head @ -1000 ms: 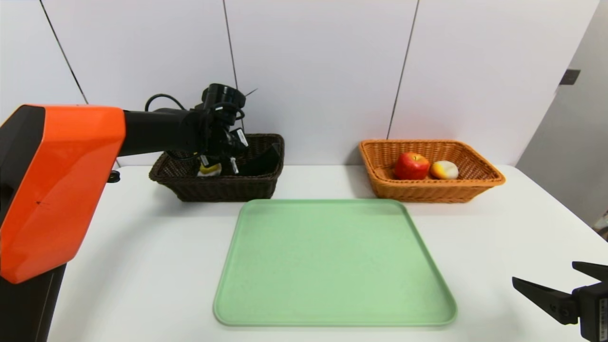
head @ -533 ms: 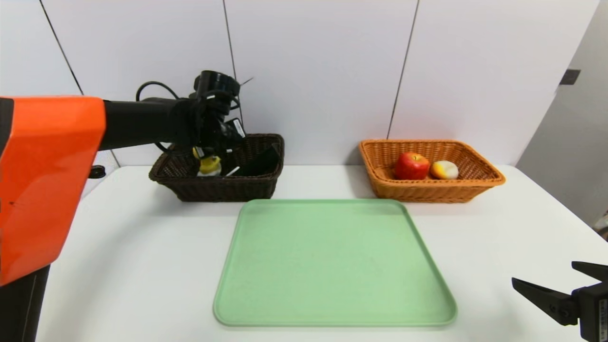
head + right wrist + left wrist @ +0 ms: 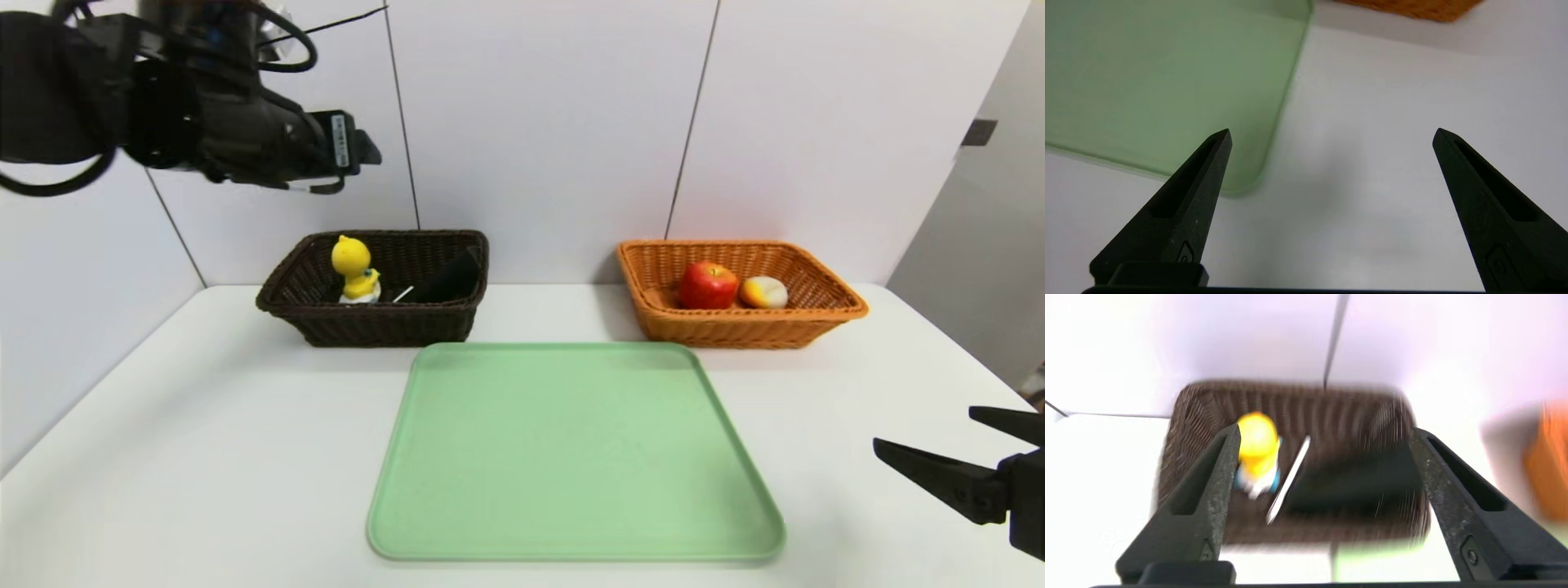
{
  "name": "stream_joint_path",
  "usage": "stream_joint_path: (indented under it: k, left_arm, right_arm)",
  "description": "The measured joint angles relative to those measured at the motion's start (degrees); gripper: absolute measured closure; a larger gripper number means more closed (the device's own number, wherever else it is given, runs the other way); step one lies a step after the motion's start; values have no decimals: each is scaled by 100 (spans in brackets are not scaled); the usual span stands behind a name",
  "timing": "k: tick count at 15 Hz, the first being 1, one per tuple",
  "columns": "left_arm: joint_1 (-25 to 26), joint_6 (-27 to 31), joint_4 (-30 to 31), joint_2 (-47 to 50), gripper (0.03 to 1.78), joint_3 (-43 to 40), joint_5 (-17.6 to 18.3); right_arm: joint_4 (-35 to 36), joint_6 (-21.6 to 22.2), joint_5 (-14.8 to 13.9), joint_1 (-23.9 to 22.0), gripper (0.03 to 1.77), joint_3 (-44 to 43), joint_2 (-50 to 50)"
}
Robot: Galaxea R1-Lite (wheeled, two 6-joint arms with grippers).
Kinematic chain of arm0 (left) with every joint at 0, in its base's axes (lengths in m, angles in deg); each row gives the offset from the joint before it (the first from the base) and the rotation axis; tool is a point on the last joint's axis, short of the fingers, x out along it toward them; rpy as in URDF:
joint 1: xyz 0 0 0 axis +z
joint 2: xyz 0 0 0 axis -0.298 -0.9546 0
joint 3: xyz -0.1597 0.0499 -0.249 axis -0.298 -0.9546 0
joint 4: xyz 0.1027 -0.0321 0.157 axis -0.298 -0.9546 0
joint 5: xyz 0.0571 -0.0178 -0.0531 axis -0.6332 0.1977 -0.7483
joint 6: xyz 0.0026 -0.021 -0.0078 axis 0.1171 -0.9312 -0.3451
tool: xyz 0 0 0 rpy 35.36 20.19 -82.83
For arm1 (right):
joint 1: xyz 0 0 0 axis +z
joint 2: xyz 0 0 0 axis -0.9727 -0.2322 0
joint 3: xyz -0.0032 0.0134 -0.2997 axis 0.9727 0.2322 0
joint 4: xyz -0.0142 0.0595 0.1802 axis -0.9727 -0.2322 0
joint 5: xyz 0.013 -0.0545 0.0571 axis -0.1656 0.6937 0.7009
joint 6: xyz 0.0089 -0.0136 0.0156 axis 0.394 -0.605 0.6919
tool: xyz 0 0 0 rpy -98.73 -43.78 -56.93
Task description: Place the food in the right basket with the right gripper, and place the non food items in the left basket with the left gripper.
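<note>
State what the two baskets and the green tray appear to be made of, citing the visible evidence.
Left basket: dark brown woven wicker or plastic rattan; visible weave. Right basket: the same weave, orange-tan. Tray: probably matte plastic; smooth, uniform green, moulded rim.

No text, brand, number or sign could be read anywhere. A small white label was seen on the side of the left gripper (image 3: 347,151) in the head view, but its print was too small to be made out.
</note>
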Motion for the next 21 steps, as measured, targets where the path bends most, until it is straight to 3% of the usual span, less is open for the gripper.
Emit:
stream_joint_path:
  k: [3, 5, 7, 8, 10, 14, 17, 21]
  left_arm:
    - [-72, 995, 18, 1482, 27, -1610, 596]
    - [-99, 1154, 16, 2345, 23, -2399, 478]
    - [-78, 1207, 13, 3106, 20, -2990, 96]
    - [94, 1224, 13, 3434, 19, -3212, -83]
    - [758, 1235, 11, 3969, 17, -3539, -208]
    - [1773, 1234, -135, 5359, 15, -4352, -240]
    - [2049, 1223, -362, 6673, 14, -5182, -247]
    - [2148, 1308, -828, 8410, 13, -6225, -110]
  right_arm:
    - [621, -62, 1024, -20, 10, -522, -171]
    - [1219, -100, 1577, -44, 10, -824, -496]
    - [1964, -441, 1776, -129, 10, -1018, -872]
    - [2261, -696, 1704, -256, 10, -1067, -1009]
    - [2437, -1118, 1219, -625, 10, -1080, -1152]
    - [2404, -1167, 736, -1302, 10, -606, -670]
    - [2399, -1156, 362, -1491, 10, 355, 236]
    - [2322, -1117, 135, -1682, 10, 1580, 1880]
